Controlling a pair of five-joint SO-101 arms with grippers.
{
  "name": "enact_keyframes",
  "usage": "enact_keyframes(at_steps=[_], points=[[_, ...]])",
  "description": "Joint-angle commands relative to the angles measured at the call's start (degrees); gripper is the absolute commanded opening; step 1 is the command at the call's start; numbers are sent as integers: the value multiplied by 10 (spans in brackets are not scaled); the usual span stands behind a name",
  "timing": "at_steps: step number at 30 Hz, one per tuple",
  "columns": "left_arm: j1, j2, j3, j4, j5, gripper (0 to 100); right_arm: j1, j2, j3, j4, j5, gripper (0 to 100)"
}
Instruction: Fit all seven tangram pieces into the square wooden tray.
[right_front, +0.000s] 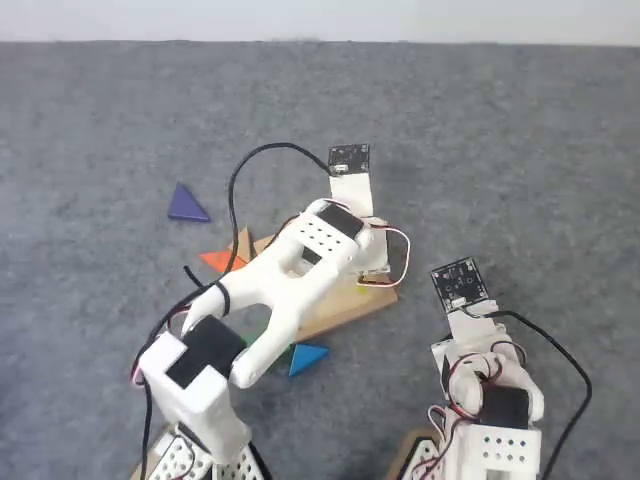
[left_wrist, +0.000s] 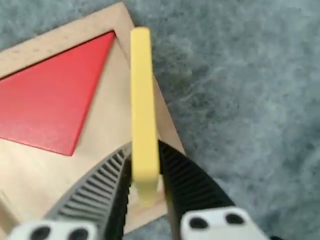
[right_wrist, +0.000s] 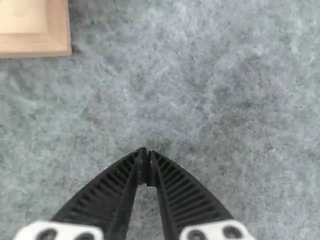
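The left jaws clamp the yellow piece, held on edge with its long axis running along the right rim of the wooden tray, beside the seated red triangle. The right jaws, pressed together and empty, hover over the carpet farther right.

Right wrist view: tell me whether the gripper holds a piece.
No, the right gripper is shut on nothing above grey carpet.

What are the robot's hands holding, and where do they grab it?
The left gripper pinches the yellow piece by its flat faces, near one end. The right gripper is shut, holding nothing.
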Motion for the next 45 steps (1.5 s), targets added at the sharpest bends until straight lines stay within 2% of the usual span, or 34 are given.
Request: enact_keyframes(at_steps=[1, 5, 13, 16, 23, 34, 41, 45], points=[[4, -4, -27, -7, 12, 141, -2, -9, 10, 1, 4, 8], [2, -4, -26, -7, 43, 187, -2, -9, 10, 1, 4, 8], [-10, -40, -38, 44, 34, 151, -2, -9, 10, 1, 4, 8], [-34, -69, -24, 44, 3, 135, -2, -9, 10, 1, 4, 8], [-74, -118, 28, 42, -22, 134, -2, -9, 10, 1, 4, 8], [-76, -237, 119, 39, -86, 134, -2, -9, 10, 1, 4, 8], [-76, -242, 224, -93, -107, 134, -2, -9, 10, 1, 4, 8], [-98, -241, 242, -158, -145, 134, -2, -9, 10, 1, 4, 8]])
